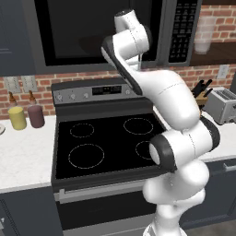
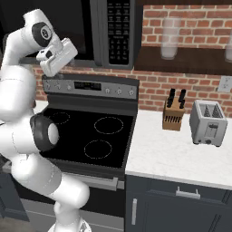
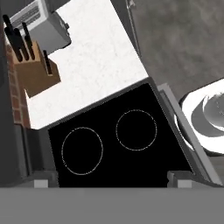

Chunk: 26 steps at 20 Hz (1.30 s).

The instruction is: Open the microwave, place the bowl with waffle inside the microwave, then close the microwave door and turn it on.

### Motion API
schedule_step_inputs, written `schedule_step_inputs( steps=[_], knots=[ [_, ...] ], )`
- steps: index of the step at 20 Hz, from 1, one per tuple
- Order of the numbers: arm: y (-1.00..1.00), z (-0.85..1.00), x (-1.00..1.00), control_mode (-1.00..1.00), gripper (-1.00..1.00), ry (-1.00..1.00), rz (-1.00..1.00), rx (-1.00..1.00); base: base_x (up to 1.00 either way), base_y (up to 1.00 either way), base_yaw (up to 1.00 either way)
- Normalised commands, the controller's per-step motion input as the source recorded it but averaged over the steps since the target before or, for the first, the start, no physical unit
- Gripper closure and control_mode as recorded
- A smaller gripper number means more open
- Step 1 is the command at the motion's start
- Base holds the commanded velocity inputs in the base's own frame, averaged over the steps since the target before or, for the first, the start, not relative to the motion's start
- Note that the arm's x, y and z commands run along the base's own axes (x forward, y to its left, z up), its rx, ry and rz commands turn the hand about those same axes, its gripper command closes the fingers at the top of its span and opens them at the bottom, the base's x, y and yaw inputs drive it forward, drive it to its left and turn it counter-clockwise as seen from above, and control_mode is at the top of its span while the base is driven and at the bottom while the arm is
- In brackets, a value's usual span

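The microwave (image 1: 97, 32) hangs above the stove, and its dark keypad strip (image 1: 182, 32) is on the right. The microwave door (image 2: 86, 27) is shut, its black window facing me. My gripper (image 3: 109, 181) is raised in front of the microwave's lower edge and points down at the stove top. Its two fingertips (image 3: 41, 183) stand wide apart with nothing between them, so it is open. From the right base view the gripper (image 2: 53, 68) hangs in front of the door's bottom edge. The bowl and the waffle are out of view.
A black-topped stove (image 1: 106, 138) with a knob panel sits below the microwave. On the right counter (image 2: 181, 154) stand a knife block (image 2: 173, 113) and a toaster (image 2: 207, 122). A yellow jar (image 1: 17, 117) and a dark red jar (image 1: 36, 115) stand on the left counter.
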Motion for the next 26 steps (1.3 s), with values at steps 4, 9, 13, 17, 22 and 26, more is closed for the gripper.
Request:
schedule_step_inputs(
  steps=[4, 9, 13, 17, 22, 26],
  knots=[
    [-0.09, 0.00, 0.22, -1.00, -1.00, 0.03, 0.00, 0.00, 0.00, 0.00, 0.00],
    [-0.19, -0.34, -0.99, -1.00, -1.00, -0.18, 0.06, 0.03, 0.00, 0.00, 0.00],
    [-0.53, -0.80, -1.00, -1.00, -1.00, -0.39, 0.12, 0.03, 0.00, 0.00, 0.00],
    [-0.97, -0.73, -0.99, -1.00, -1.00, -0.45, 0.17, 0.04, 0.00, 0.00, 0.00],
    [-0.84, -0.37, -1.00, -1.00, -1.00, -0.55, 0.28, 0.00, 0.00, 0.00, 0.00],
    [-0.22, 0.01, -1.00, -1.00, -1.00, -0.53, 0.33, 0.01, 0.00, 0.00, 0.00]
  ],
)
